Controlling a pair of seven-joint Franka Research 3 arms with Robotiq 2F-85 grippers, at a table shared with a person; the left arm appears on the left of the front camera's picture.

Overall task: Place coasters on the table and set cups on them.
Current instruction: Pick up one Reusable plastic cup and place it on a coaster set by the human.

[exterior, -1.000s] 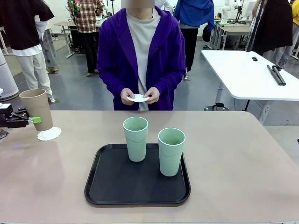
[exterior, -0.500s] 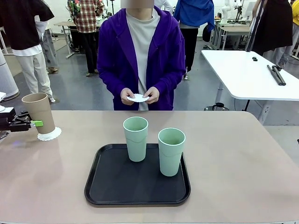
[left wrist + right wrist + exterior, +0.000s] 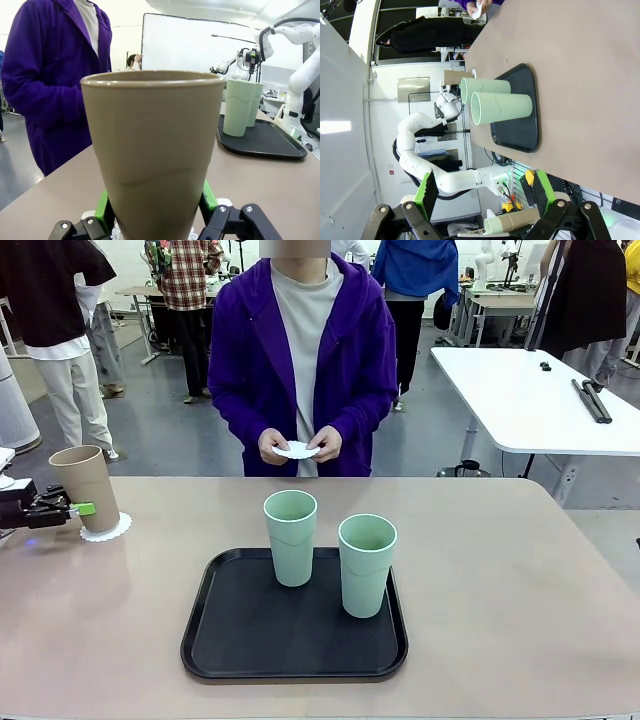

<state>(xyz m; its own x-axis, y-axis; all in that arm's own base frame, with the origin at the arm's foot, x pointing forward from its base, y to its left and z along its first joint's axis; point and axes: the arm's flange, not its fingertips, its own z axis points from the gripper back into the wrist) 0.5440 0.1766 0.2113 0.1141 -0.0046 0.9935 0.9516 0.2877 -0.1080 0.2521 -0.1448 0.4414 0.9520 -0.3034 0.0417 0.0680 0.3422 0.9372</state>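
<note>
A tan-brown cup (image 3: 85,485) stands upright with its base on a white lacy coaster (image 3: 108,528) at the table's (image 3: 520,580) far left. My left gripper (image 3: 74,508) is shut on that cup low on its side. In the left wrist view the cup (image 3: 152,145) stands between the green pads (image 3: 103,210), and the coaster's edge (image 3: 118,233) peeks out below. Two mint green cups (image 3: 291,537) (image 3: 367,565) stand on a black tray (image 3: 250,640). The person holds another coaster (image 3: 297,450) in both hands. My right gripper (image 3: 485,195) is open and holds nothing.
A white-topped table (image 3: 530,400) stands behind at the right. The person in a purple jacket (image 3: 300,360) stands at the far edge, centre. Bare tabletop lies right of the tray and between the tray and the tan cup.
My left gripper has lowered the tan cup a little, bringing its base down onto the coaster. The person's hands and the mint cups have not moved.
</note>
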